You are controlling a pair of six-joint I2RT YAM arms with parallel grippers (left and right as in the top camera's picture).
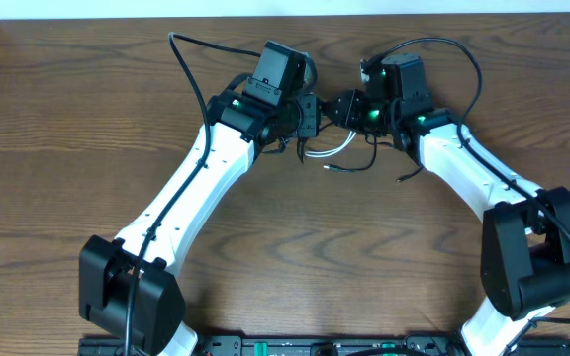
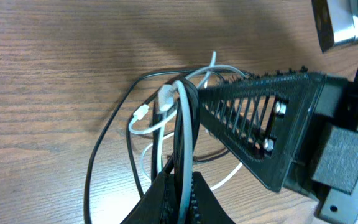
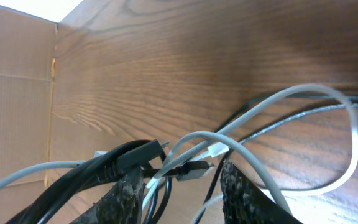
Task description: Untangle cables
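Overhead, the thin black and white cables (image 1: 327, 151) are seen tangled at upper centre of the brown wooden table (image 1: 67, 148). The left gripper (image 2: 182, 180) is clamped on them; the right gripper (image 3: 180, 177) is held apart around them.

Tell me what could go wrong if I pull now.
The left gripper seems to pinch the thin white cord and thin black cord together, so pulling may tighten the tangle. Loops also lie between the open fingers of the right gripper, where the small black plug end could snag. In the overhead view the grippers nearly touch, so they could collide.
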